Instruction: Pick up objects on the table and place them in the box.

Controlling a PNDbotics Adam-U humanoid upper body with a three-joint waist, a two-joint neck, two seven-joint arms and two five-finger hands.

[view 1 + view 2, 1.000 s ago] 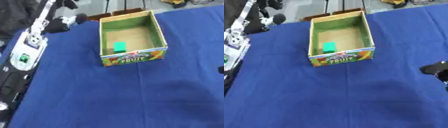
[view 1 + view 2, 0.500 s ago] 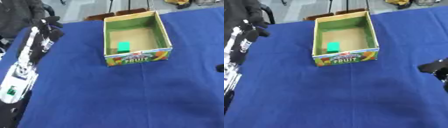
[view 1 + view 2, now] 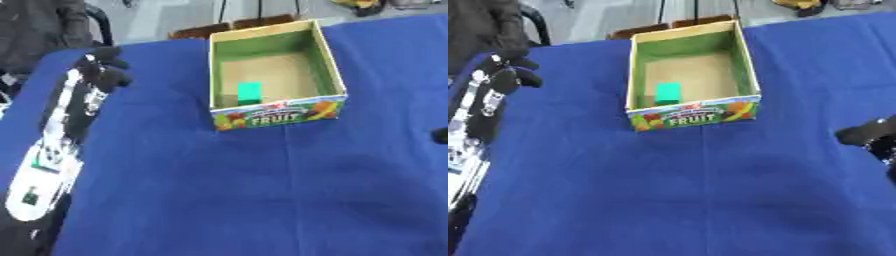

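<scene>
On my left hand [image 3: 103, 70] the black fingers are wide open and they hold nothing; it hangs over the blue table [image 3: 262, 190], well apart from the box. My right hand [image 3: 870, 136] shows only as a dark shape at the right edge, so I cannot tell how its fingers stand. The cardboard box [image 3: 693, 119] with the word FRUIT stands open, and a green block [image 3: 668, 93] lies inside, near its front wall.

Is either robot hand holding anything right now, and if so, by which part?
Nothing is held. The left hand is open wide over the blue cloth with nothing in it, and the right hand shows empty at the edge. The green block lies in the box.
</scene>
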